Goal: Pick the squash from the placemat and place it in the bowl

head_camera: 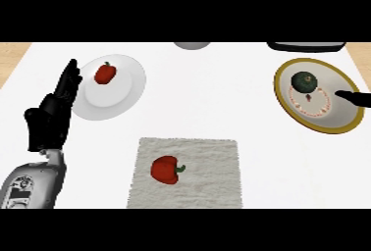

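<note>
Left hand (52,110) upright at left edge, fingers straight. Right hand (355,97) tip over bowl (340,126) beside squash (304,81); finger state unclear.

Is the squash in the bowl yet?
Yes. The dark green squash lies inside the gold-rimmed bowl at the right, with the right hand beside it.

The right hand (357,98) is cut off by the edge at three o'clock, only a dark tip showing over the bowl (301,113); its fingers cannot be read. At twelve o'clock, a grey round thing (192,45) and a dark object (305,46) are cropped.
</note>
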You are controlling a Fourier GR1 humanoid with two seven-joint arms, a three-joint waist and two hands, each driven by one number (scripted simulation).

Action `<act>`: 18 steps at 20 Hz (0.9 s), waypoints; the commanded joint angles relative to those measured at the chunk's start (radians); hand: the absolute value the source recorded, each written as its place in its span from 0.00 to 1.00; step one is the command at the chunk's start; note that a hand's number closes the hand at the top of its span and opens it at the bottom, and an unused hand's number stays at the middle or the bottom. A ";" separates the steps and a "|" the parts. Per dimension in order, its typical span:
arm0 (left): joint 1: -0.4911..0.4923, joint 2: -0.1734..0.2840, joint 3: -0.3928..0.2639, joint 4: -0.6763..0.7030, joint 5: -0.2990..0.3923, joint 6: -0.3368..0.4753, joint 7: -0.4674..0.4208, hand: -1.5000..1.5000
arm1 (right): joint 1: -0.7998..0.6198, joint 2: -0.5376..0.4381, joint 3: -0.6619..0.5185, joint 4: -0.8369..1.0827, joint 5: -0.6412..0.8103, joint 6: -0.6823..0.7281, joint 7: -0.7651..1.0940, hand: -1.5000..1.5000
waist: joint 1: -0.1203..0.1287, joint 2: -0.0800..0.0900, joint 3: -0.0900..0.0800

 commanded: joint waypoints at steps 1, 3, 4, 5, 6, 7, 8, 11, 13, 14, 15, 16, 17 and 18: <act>0.071 -0.007 -0.008 -0.045 -0.003 -0.003 -0.021 0.50 | 0.078 -0.047 -0.048 0.013 -0.066 0.124 -0.091 0.00 | -0.011 -0.007 -0.001; 0.028 -0.010 0.006 0.000 -0.004 0.008 -0.010 0.50 | 0.100 -0.083 -0.065 0.013 -0.097 0.238 -0.115 0.00 | -0.023 -0.008 -0.001; -0.004 0.012 0.033 0.029 -0.004 0.007 -0.016 0.50 | 0.104 -0.105 -0.066 0.018 -0.104 0.275 -0.100 0.00 | -0.025 -0.008 -0.001; 0.037 -0.012 -0.010 -0.019 -0.021 0.007 -0.013 0.50 | 0.110 -0.129 -0.067 0.026 -0.106 0.290 -0.106 0.00 | -0.015 -0.006 -0.001; 0.047 0.019 0.044 0.014 0.035 -0.033 -0.043 0.50 | 0.133 -0.105 -0.051 0.020 -0.099 0.303 -0.143 0.00 | -0.016 -0.007 -0.001; 0.010 0.024 0.029 -0.035 0.009 -0.020 0.030 0.50 | 0.176 -0.129 -0.052 0.014 -0.109 0.373 -0.161 0.00 | -0.026 -0.011 -0.001; 0.043 -0.003 0.004 -0.062 -0.019 0.009 0.029 0.50 | 0.198 -0.131 -0.061 0.012 -0.123 0.382 -0.191 0.00 | -0.023 -0.011 -0.001; 0.097 0.022 0.035 -0.100 0.031 -0.041 0.018 0.50 | 0.256 -0.138 -0.042 0.010 -0.123 0.437 -0.231 0.00 | -0.018 -0.011 -0.001; -0.017 -0.008 0.023 -0.011 -0.026 0.018 0.030 0.50 | 0.255 -0.116 -0.019 -0.031 -0.132 0.458 -0.215 0.00 | -0.033 -0.013 -0.003; 0.003 -0.010 0.033 0.011 -0.002 0.002 -0.015 0.50 | 0.264 -0.079 -0.011 0.000 -0.111 0.396 -0.288 0.00 | -0.021 -0.007 -0.001; 0.057 0.034 0.053 -0.017 0.021 -0.051 -0.040 0.50 | 0.265 -0.148 -0.032 0.001 -0.143 0.474 -0.254 0.00 | -0.021 -0.009 -0.002; 0.071 0.000 0.032 -0.050 0.000 -0.020 0.006 0.50 | 0.299 -0.112 -0.002 -0.043 -0.135 0.443 -0.272 0.00 | -0.026 -0.012 -0.002; 0.059 0.000 0.045 0.015 -0.006 -0.011 -0.042 0.50 | 0.345 -0.059 0.006 -0.104 -0.155 0.451 -0.254 0.00 | -0.044 -0.018 -0.005; 0.046 -0.009 0.035 0.016 -0.005 -0.016 -0.046 0.50 | 0.336 -0.122 -0.005 -0.075 -0.168 0.487 -0.252 0.00 | -0.033 -0.013 -0.003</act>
